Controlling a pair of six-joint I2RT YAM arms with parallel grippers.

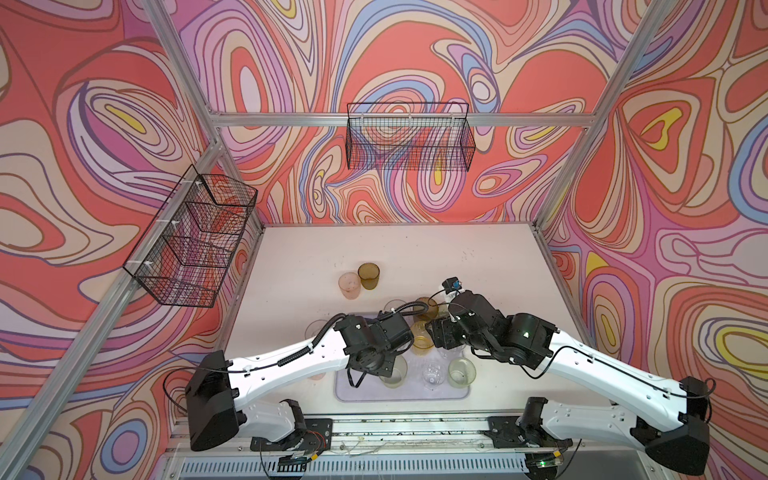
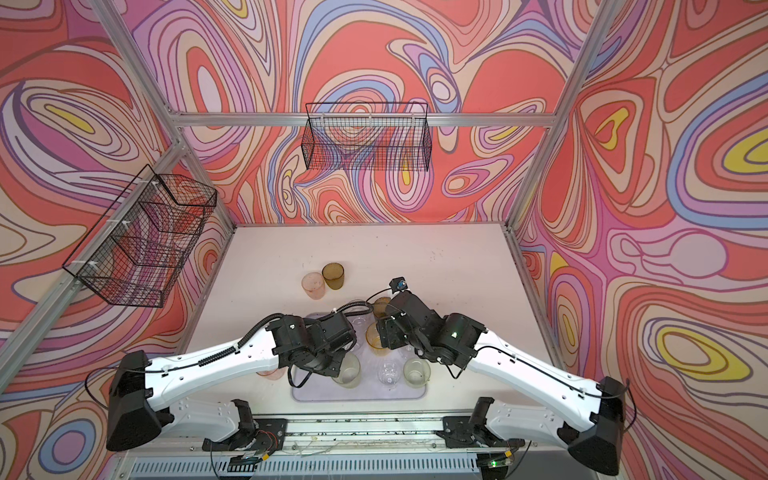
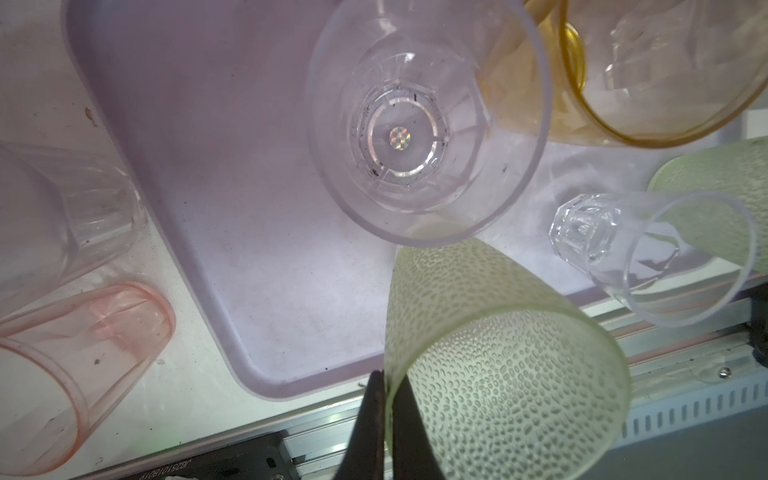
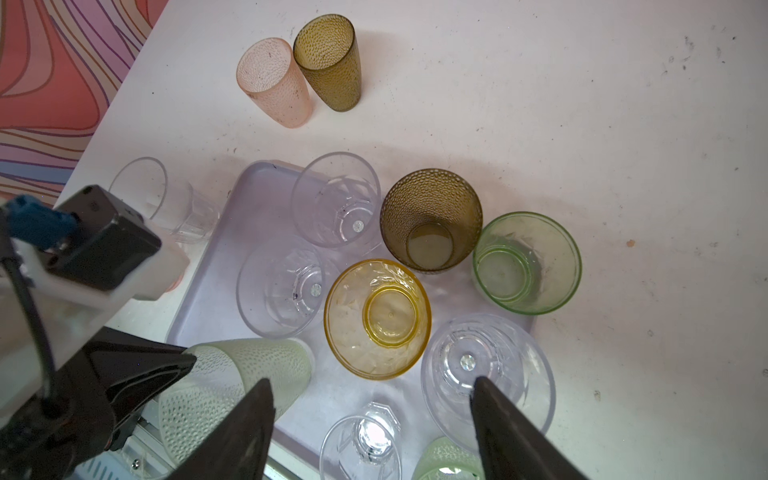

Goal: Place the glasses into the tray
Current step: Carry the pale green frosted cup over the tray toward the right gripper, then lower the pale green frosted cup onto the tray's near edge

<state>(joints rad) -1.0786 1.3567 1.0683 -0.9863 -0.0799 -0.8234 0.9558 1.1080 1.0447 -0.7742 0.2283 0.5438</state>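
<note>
L gripper (image 3: 388, 376) is clamping the rim of a pale green dimpled tumbler (image 3: 498, 353). Its fingers (image 3: 368, 419) are squeezing the wall btwn them, one inside and one outside. That tumbler is sitting over the tray (image 3: 199, 216), toward its near edge on the L-arm side. Can't tell if the base is resting on the tray or hanging just above it.

R gripper (image 4: 372, 382) is hovering over the tray w/ jaws spread wide, grasping nothing. One finger (image 4: 498, 415) is overlapping a big clear tumbler (image 4: 465, 349) in the wrist view; contact unclear.

Also standing in the tray:
- A far clear tumbler (image 4: 334, 199) and a mid clear tumbler (image 4: 280, 286) are sitting toward the far L-arm-side corner.
- An olive-brown dimpled tumbler (image 4: 430, 220) is standing by the far edge.
- An amber-yellow tumbler (image 4: 376, 320) is sitting approx mid-tray.
- A faceted clear tumbler (image 4: 361, 440) and a second pale green tumbler (image 4: 440, 457) are standing by the near edge.

A green tumbler (image 4: 525, 262) is standing at the tray's far R-arm-side corner; can't tell if it's in or just off.

Off the tray:
- A pink dimpled tumbler (image 4: 274, 83) and a second olive-brown tumbler (image 4: 328, 62) are standing side by side, well beyond the far edge.
- An outside clear tumbler (image 4: 162, 199) and a smooth pink tumbler (image 3: 83, 332) are waiting just off the L-arm-side edge.
</note>
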